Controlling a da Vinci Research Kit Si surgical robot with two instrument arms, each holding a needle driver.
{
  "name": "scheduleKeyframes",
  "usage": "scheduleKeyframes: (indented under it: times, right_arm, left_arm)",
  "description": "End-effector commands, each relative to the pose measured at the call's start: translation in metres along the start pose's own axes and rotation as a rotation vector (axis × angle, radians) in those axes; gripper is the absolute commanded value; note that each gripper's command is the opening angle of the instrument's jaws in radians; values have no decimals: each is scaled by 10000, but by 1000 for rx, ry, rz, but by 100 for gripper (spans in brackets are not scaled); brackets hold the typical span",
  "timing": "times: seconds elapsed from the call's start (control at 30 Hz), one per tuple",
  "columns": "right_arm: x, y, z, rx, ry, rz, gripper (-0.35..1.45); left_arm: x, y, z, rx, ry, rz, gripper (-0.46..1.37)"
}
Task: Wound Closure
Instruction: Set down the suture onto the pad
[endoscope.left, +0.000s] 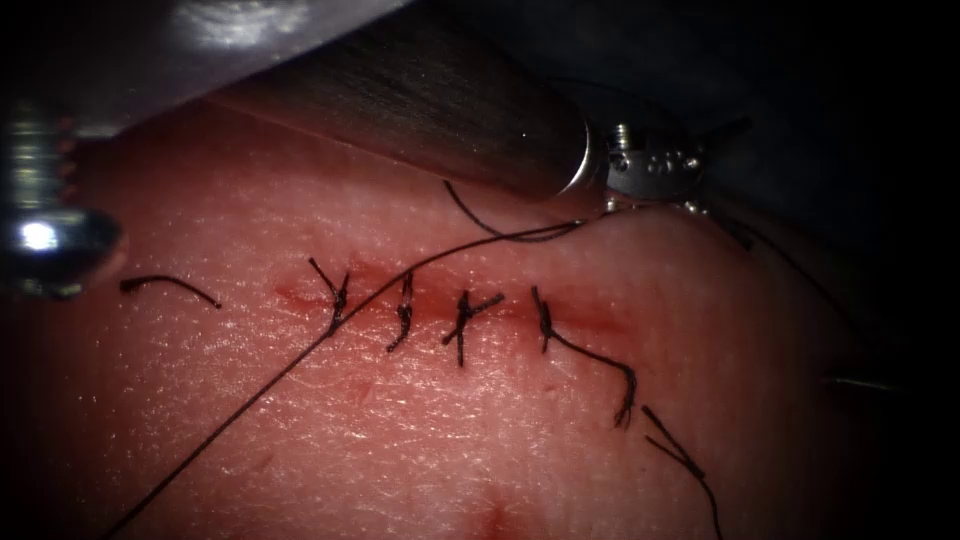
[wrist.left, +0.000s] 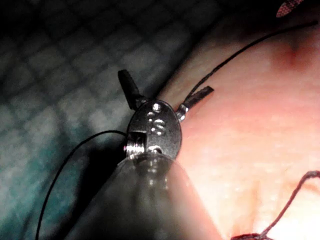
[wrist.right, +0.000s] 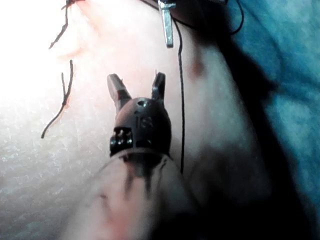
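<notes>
The tissue (endoscope.left: 420, 430) has a horizontal cut (endoscope.left: 590, 318) closed by several dark knotted stitches (endoscope.left: 463, 315). A long thread (endoscope.left: 300, 360) runs from the lower left, over the cut, up to my left tool (endoscope.left: 725, 175) at the tissue's far edge, right of the stitches. In the left wrist view the left tool (wrist.left: 166, 82) has its jaws spread wide, and the thread (wrist.left: 235, 55) passes by the root of one jaw without being pinched. My right tool (wrist.right: 136, 77) hovers over the tissue with its jaws apart and nothing between them, and the thread (wrist.right: 180, 100) runs beside it.
A metal part with a bolt (endoscope.left: 45, 235), carried on my left tool, shows at the endoscope view's left edge. Cut ends of thread lie left of the cut (endoscope.left: 170, 285) and at the lower right (endoscope.left: 680, 460). A teal gridded mat (wrist.left: 50, 100) lies beyond the tissue.
</notes>
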Motion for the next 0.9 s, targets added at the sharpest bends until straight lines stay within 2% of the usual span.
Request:
scheduleKeyframes:
  times: [0.03,0.2,0.43,0.7,0.9]
  right_arm:
    - [0,-1,1,4,1,1,104]
    - [1,-3,2,6,1,2,104]
    - [3,-4,0,10,1,3,105]
    - [6,-8,4,56,21,3,106]
    - [14,-14,15,80,46,1,116]
  left_arm:
    - [0,3,-5,-33,5,-7,131]
    - [-3,9,-26,-125,15,-55,135]
    - [6,10,-66,-155,21,-105,136]
    - [9,12,-95,-138,20,-149,135]
    - [32,4,-128,-71,21,-185,130]
